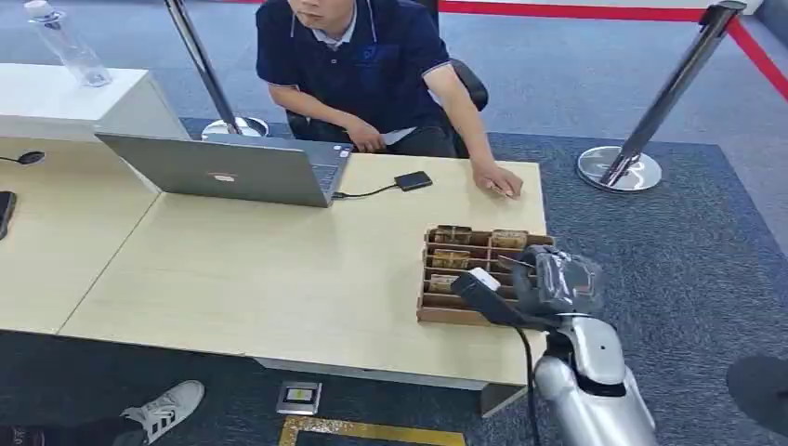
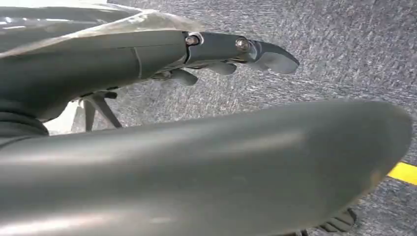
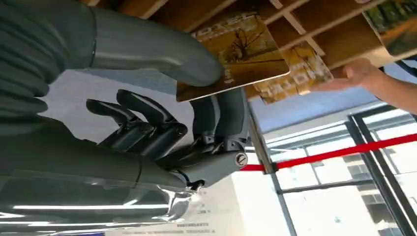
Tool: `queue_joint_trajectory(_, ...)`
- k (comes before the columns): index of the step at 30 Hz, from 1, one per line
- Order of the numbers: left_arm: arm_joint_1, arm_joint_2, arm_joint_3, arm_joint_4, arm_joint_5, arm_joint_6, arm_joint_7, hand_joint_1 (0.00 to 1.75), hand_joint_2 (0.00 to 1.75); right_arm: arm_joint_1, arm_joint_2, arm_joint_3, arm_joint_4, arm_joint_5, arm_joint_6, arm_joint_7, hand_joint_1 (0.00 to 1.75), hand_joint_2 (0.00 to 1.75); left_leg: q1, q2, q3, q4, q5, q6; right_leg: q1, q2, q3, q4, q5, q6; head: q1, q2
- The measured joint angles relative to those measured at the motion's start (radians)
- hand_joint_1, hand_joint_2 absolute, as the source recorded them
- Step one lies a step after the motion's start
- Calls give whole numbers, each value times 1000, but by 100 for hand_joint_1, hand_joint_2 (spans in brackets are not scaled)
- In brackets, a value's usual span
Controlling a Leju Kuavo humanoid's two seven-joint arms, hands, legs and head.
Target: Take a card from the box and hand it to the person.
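Where carpet spreads, table, stanchions

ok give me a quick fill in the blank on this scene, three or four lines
1. The right hand pinches a ____ between thumb and fingers.
2. The wooden box sits on the ____.
3. A grey ____ stands open before the person.
4. The person's hand rests on the table's far ____.

Missing words: card; table; laptop; edge

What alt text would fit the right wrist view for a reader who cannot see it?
The robot's right hand pinches a yellow card between thumb and fingers at a wooden box holding more cards. A person's hand rests beyond the box.
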Motion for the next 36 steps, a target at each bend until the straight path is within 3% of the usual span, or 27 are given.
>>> queue_joint_trajectory(18,-1,-3,0,2,10,-2,-18,0,0,1,-25,50,-274,-74,46,-80,175,175,0,0,-1,0,0,0,0,0,0,1,0,0,0,0)
queue_joint_trajectory(26,-7,-9,0,3,-8,-4,-20,0,0,-228,17,112,-134,-100,44,-45,175,175,0,2,-1,0,3,0,0,0,-1,1,2,0,0,0)
queue_joint_trajectory(36,-10,-10,0,4,-24,-9,-20,0,0,-405,72,128,82,-118,18,-37,175,175,0,2,-3,0,3,0,0,0,-2,1,2,0,0,0)
